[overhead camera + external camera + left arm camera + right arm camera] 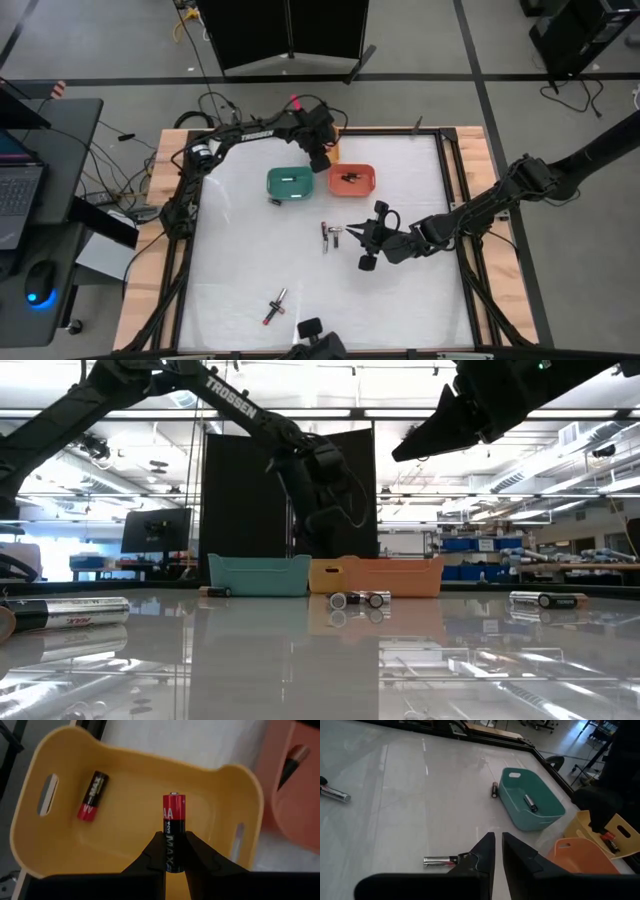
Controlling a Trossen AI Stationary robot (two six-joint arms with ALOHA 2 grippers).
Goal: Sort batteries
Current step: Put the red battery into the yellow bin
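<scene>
My left gripper (pixel 173 851) hangs over the yellow bin (pixel 135 775) at the table's far edge, shut on a red-and-black AA battery (pixel 173 815). One more such battery (pixel 92 795) lies on that bin's floor. In the high view this gripper (pixel 322 155) stands just behind the green bin (pixel 290 183) and the orange bin (pixel 352 180). My right gripper (pixel 496 840) hovers mid-table, shut with nothing between its fingers. Several batteries (pixel 331 238) lie on the table beside it. A silvery battery (pixel 440 861) shows by its finger. My left gripper pinches the AA battery by its black lower half (pixel 173 851) between the two fingers. The fingers slant down from above and lie along the battery. The red end with the button sticks out past the fingertips. The battery hangs clear above the yellow bin.
A battery (pixel 494 789) lies on the table against the green bin (pixel 532 800), and another (pixel 530 803) lies inside it. The orange bin holds dark cells (pixel 349 178). Crossed batteries lie near the front edge. Black rails (pixel 450 190) frame the white mat.
</scene>
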